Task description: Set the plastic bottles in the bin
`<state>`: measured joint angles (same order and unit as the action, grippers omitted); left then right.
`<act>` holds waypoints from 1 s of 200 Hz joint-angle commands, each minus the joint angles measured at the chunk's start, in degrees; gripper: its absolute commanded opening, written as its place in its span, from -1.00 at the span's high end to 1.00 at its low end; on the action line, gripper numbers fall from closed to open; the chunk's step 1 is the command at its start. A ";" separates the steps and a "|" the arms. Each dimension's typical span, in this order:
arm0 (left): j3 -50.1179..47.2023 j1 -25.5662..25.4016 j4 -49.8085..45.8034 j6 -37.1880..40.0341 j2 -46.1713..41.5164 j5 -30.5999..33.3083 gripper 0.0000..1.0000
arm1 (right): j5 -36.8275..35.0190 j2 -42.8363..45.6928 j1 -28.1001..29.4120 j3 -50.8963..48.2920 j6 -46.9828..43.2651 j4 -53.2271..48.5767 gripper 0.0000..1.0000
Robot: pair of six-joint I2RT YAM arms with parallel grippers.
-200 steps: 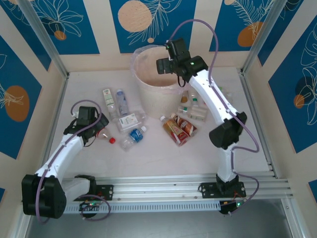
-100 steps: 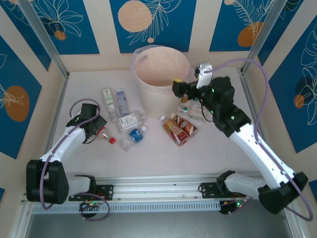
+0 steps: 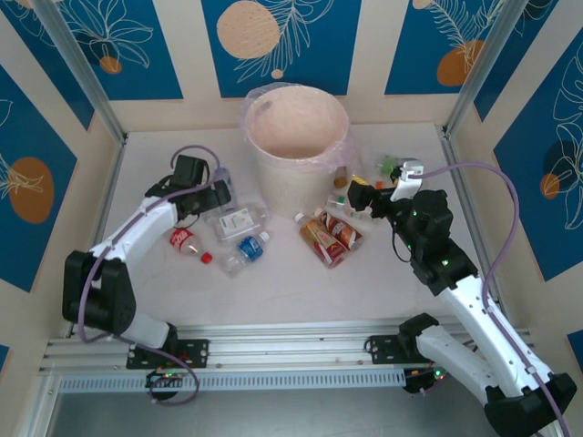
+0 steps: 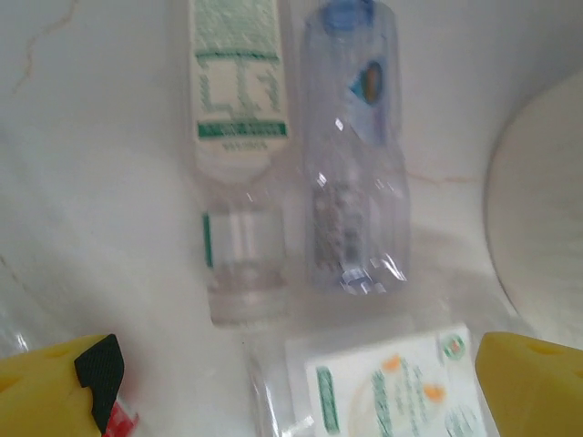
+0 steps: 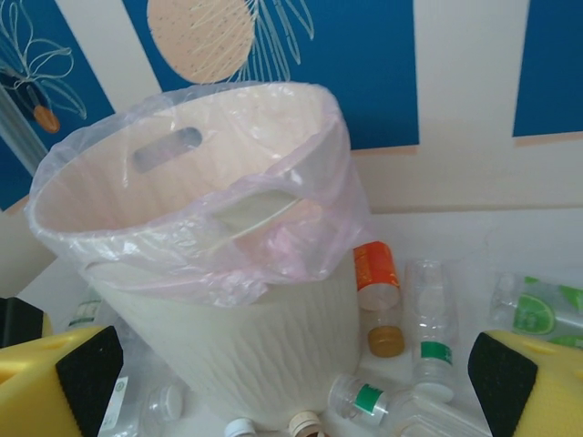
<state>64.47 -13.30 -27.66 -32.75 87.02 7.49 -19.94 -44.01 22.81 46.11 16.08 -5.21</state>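
The cream bin (image 3: 296, 150) with its clear liner stands at the back centre. Plastic bottles lie on both sides of it. My left gripper (image 3: 209, 194) is open and empty, low over a green-and-white labelled bottle (image 4: 239, 137), a blue-capped clear bottle (image 4: 355, 173) and a flat white-labelled bottle (image 4: 392, 391). A red-labelled bottle (image 3: 184, 241) lies on the table near it. My right gripper (image 3: 362, 195) is open and empty to the right of the bin (image 5: 209, 273), facing an orange-labelled bottle (image 5: 375, 271) and a clear green-banded bottle (image 5: 430, 319).
A blue-labelled bottle (image 3: 248, 248) and two brown-red bottles (image 3: 328, 238) lie in the middle of the table. A red cap (image 3: 207, 258) sits on the red-labelled bottle. Aluminium posts and patterned walls close in the table on three sides.
My right arm has swung off the bin's rim and moved to its right. My left gripper has left the red-labelled bottle and moved back toward the two bottles beside the bin.
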 commanded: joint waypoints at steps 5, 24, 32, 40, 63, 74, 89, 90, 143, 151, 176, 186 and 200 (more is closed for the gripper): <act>3.57 2.29 1.06 1.90 6.75 -0.44 -1.00 | -0.62 0.80 -1.37 -0.32 2.42 1.67 -1.00; 6.34 3.87 2.73 2.32 11.78 -0.07 -0.98 | -0.10 1.12 -1.81 0.08 2.35 0.15 -1.00; 8.28 4.74 2.79 3.00 14.07 -0.79 -0.95 | -0.11 1.36 -1.97 0.28 2.20 -0.56 -1.00; 10.45 5.41 2.65 4.07 16.25 -1.37 -0.89 | -0.29 1.54 -2.13 0.45 2.10 -1.39 -1.00; 16.17 6.12 0.68 6.82 21.87 -0.29 -0.82 | -0.71 2.63 -2.53 0.35 2.73 -2.70 -0.99; 17.87 6.32 0.59 7.95 24.08 -0.92 -0.77 | -0.73 3.25 -2.68 0.05 2.99 -2.94 -0.99; 19.49 6.36 0.59 9.05 26.55 -1.06 -0.68 | -0.79 3.82 -2.79 -0.18 3.44 -3.31 -0.99; 19.52 6.36 0.55 9.08 26.67 -0.98 -0.67 | -0.79 3.87 -2.82 -0.20 3.48 -3.31 -0.99; 19.85 7.28 1.11 9.56 27.71 0.39 -0.47 | -0.28 4.30 -3.28 -0.14 4.20 -4.11 -0.99; 19.91 7.37 1.03 9.69 27.75 0.25 -0.44 | -0.24 4.36 -3.26 -0.22 4.36 -4.19 -0.99; 19.98 7.44 0.53 10.73 26.51 -0.11 -0.22 | -0.24 4.53 -3.36 -0.14 4.37 -4.91 -0.98; 19.64 7.44 0.35 11.19 25.27 -0.11 -0.12 | -0.47 4.78 -3.38 -0.13 4.17 -5.17 -0.98; 18.68 7.48 0.65 11.48 22.97 0.22 -0.05 | -0.86 5.23 -3.45 -0.30 4.01 -5.05 -0.98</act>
<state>83.37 -6.48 -26.20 -22.74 114.43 7.31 -19.92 -40.27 19.73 46.11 19.55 -10.09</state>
